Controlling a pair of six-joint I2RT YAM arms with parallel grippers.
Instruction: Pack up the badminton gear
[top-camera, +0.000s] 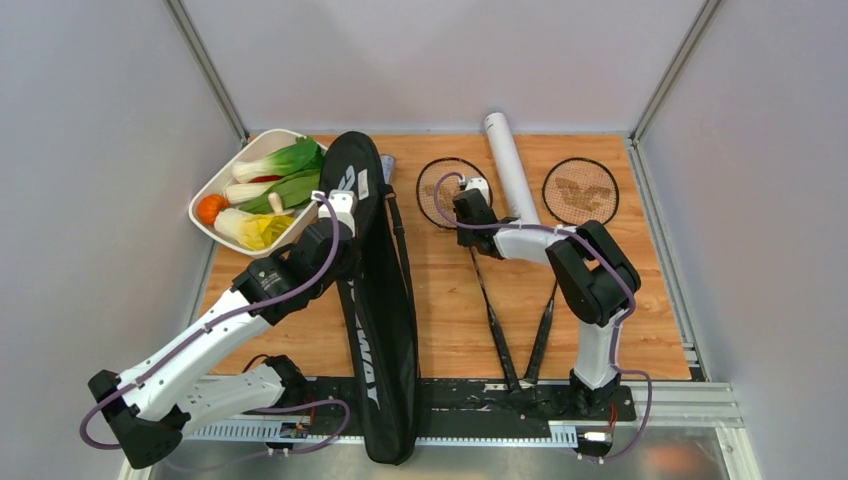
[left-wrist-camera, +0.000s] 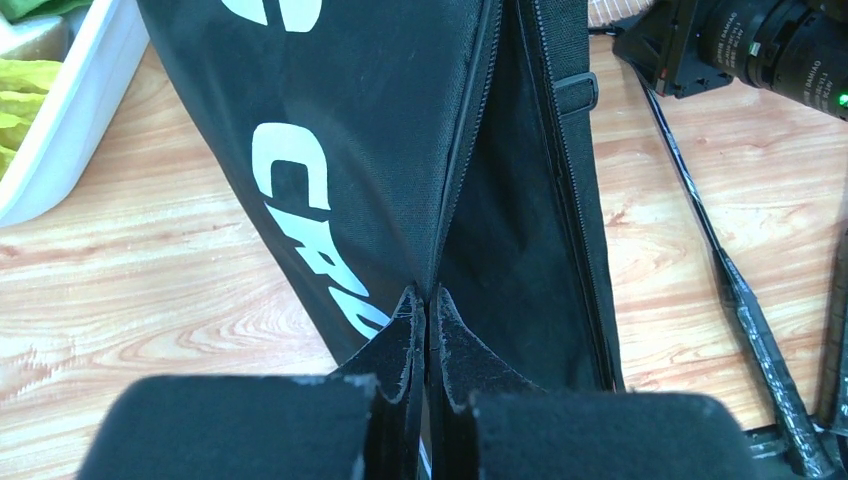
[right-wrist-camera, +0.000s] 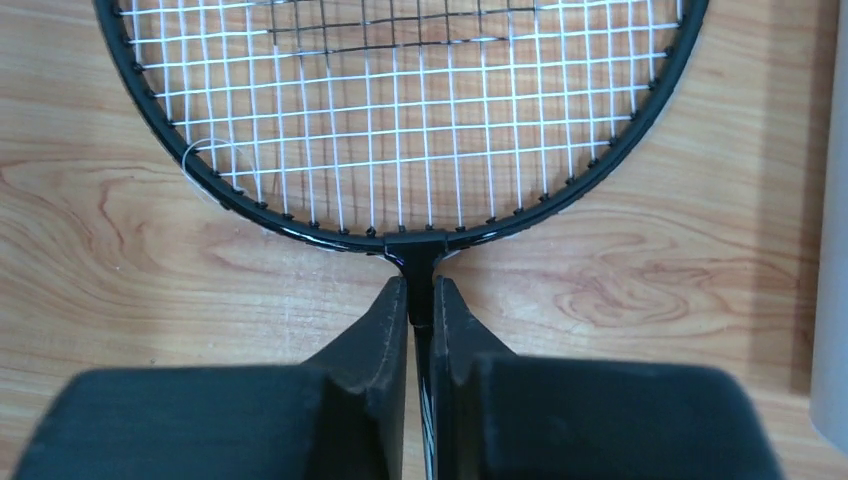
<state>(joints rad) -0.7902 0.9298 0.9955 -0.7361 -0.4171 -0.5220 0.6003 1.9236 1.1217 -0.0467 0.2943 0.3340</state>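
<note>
**Overhead view.** The black racket bag is held up lengthwise over the wooden worktop, its near end overhanging the base rail. The left arm reaches to the bag's left edge near its far, wider end. A white tray of vegetables sits in the far left corner, touching the bag's top. Two rackets lie to the right of the bag, heads away from the bases and handles crossing near the rail. The white tube lies between the two heads. The right arm bends back across to the left racket; the right racket lies untouched. Neither set of jaws can be read from here.

**Left wrist view.** The left jaws are drawn together to a narrow slit, pinched on the bag's fabric where the zip line runs down to them. The exact part gripped is hidden. The zip gapes slightly further up. One racket shaft shows at right.

**Right wrist view.** The right jaws are clamped on the left racket's shaft just below the throat, the head flat on the wood. The tube's edge shows at far right
</note>
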